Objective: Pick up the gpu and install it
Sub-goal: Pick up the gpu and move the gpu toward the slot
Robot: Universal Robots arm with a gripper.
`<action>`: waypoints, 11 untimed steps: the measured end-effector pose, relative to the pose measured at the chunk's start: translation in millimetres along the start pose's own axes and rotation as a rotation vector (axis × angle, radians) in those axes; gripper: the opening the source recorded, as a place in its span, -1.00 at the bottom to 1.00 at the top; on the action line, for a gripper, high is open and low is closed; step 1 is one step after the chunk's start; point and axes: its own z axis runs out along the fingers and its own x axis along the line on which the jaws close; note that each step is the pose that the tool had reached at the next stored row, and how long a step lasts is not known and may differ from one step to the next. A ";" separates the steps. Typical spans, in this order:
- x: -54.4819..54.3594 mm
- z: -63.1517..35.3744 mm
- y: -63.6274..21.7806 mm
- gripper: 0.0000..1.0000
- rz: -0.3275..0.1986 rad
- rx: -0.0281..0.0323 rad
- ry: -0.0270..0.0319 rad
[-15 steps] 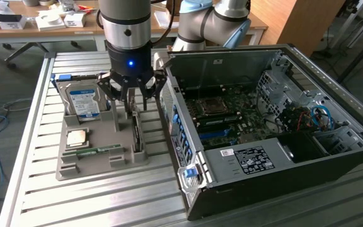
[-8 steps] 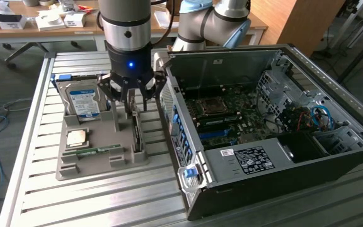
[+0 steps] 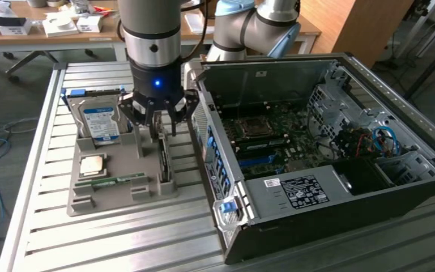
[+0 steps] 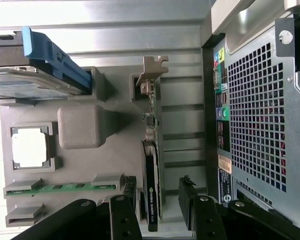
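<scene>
Lab: slatted metal bench [image 3: 127,238], cluttered desks [image 3: 51,41]

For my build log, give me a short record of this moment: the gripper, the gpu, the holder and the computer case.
gripper: open, over the gpu, not gripping
gpu: standing on edge in the grey holder, not installed
holder also carries: hard drive, processor, memory stick
computer case: open, beside the holder
</scene>
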 end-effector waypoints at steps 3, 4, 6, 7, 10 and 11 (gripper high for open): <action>0.1 3.4 -0.2 -0.05 0.000 0.0000 0.0000; 0.1 4.5 -0.2 -0.05 0.000 0.0000 0.0001; 0.1 6.6 -0.3 -0.05 0.000 0.0001 0.0000; 0.2 7.6 -0.4 -0.05 0.000 0.0001 0.0001; 0.2 10.5 -0.5 -0.05 0.000 0.0001 0.0000; 0.3 11.3 -0.6 -0.05 0.000 0.0001 0.0001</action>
